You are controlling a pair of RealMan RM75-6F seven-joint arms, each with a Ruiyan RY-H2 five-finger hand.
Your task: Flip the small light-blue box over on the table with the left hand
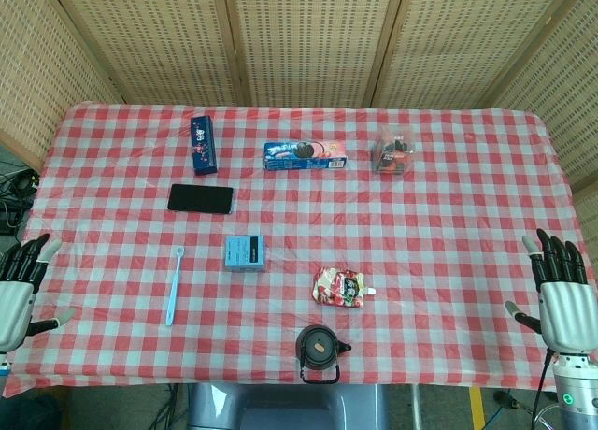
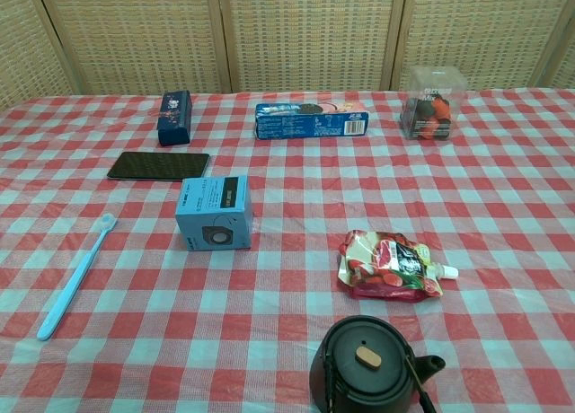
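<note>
The small light-blue box (image 1: 244,252) (image 2: 214,212) stands on the checked tablecloth left of the table's middle, with a dark label on top and a round mark on its front face. My left hand (image 1: 19,290) hovers at the table's left edge, fingers spread and holding nothing, well left of the box. Over at the right edge, my right hand (image 1: 561,294) is likewise spread and empty. Neither hand appears in the chest view.
A light-blue toothbrush (image 1: 175,285) (image 2: 76,276) lies left of the box, a black phone (image 1: 201,198) (image 2: 158,165) behind it. A red pouch (image 1: 342,287) (image 2: 390,266) and a black kettle (image 1: 319,352) (image 2: 372,366) sit front right. At the back: dark-blue box (image 1: 204,144), cookie box (image 1: 306,154), clear tub (image 1: 394,151).
</note>
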